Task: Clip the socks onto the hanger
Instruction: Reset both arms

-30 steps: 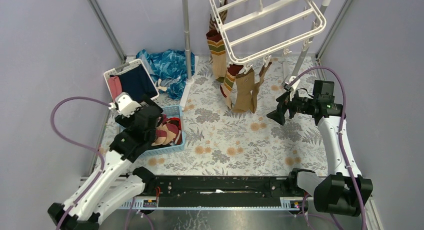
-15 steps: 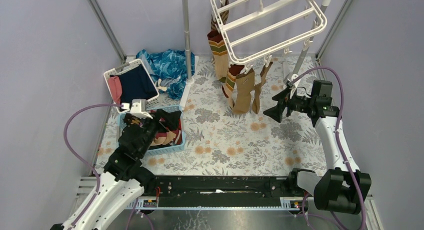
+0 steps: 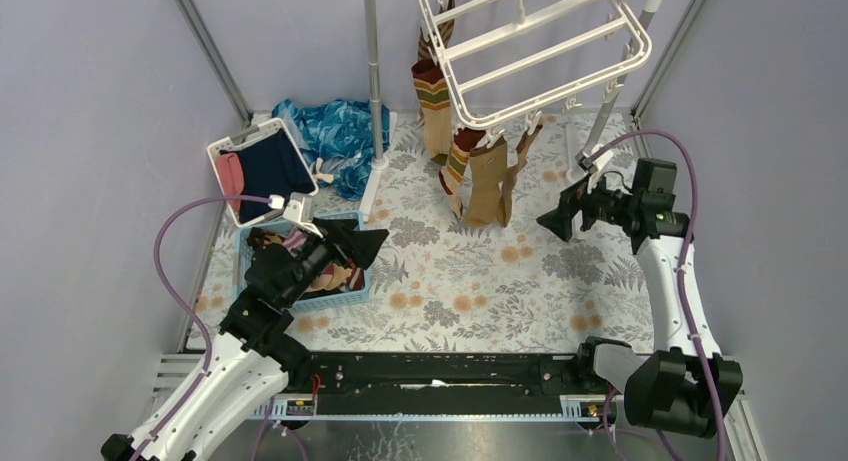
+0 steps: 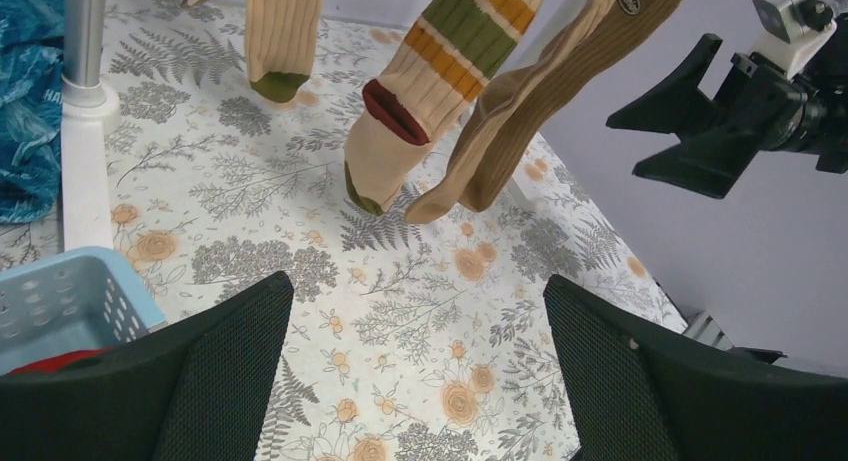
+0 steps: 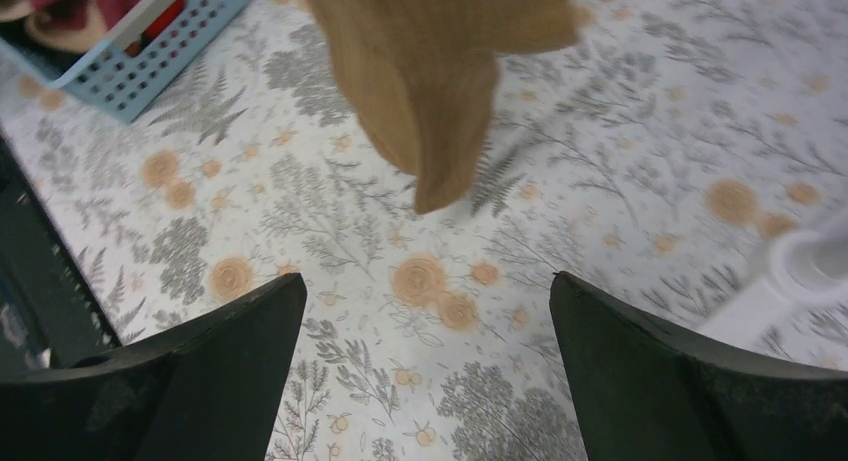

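Note:
The white hanger [image 3: 545, 56] hangs at the top middle with several socks [image 3: 487, 181] clipped to it, hanging down: plain tan ones and ones with red and green bands [image 4: 435, 76]. More socks [image 3: 335, 266] lie in the blue basket [image 3: 350, 286]. My left gripper [image 3: 365, 243] is open and empty, just right of the basket, above the mat. My right gripper [image 3: 555, 221] is open and empty, to the right of the hanging socks; a tan sock [image 5: 435, 81] hangs just ahead of it. It also shows in the left wrist view [image 4: 700, 116].
A grey-white rack pole [image 3: 374, 81] stands at the back on a white base. A blue plastic bag [image 3: 335, 131] lies behind it. A white bin [image 3: 262, 166] holds navy and pink clothes at the left. The floral mat [image 3: 470, 281] covers the table.
My left arm swung from over the basket to the right, its open gripper now past the basket's right edge. My right gripper shifted slightly and stays open.

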Tool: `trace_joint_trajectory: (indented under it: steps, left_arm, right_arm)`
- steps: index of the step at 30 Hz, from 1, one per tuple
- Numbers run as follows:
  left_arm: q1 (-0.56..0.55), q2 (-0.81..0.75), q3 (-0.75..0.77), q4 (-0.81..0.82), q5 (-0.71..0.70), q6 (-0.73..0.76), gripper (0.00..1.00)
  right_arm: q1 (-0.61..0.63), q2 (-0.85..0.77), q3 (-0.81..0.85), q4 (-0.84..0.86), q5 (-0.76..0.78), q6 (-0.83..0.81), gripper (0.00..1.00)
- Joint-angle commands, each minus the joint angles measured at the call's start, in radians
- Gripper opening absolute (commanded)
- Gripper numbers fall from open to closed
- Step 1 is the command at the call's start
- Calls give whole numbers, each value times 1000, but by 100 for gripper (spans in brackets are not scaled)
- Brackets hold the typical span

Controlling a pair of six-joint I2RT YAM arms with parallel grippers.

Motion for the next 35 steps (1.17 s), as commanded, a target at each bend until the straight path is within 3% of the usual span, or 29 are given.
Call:
trace_joint_trajectory:
  steps: [1,3,6,12,22,35]
  left_arm:
    - [9,24,53,79,52,19,99]
    - [18,52,91,60,52,32,99]
    - [38,97,155,32,68,44,99]
    - [90,180,267,-9,143,36,99]
    - [102,159,398,-104,194,53,99]
    - [102,125,384,-127,184,64,99]
  right_arm:
    - [-22,-58,105,16,225,211,100]
    - [-23,-76,151,11,353,288,100]
    - [-24,-115,208,-44,394,295,100]
    - [-24,-144,336,-179,284,270,100]
    - [-24,-135,526,-183,229,497,100]
    - [-24,-142,523,-189,154,483,100]
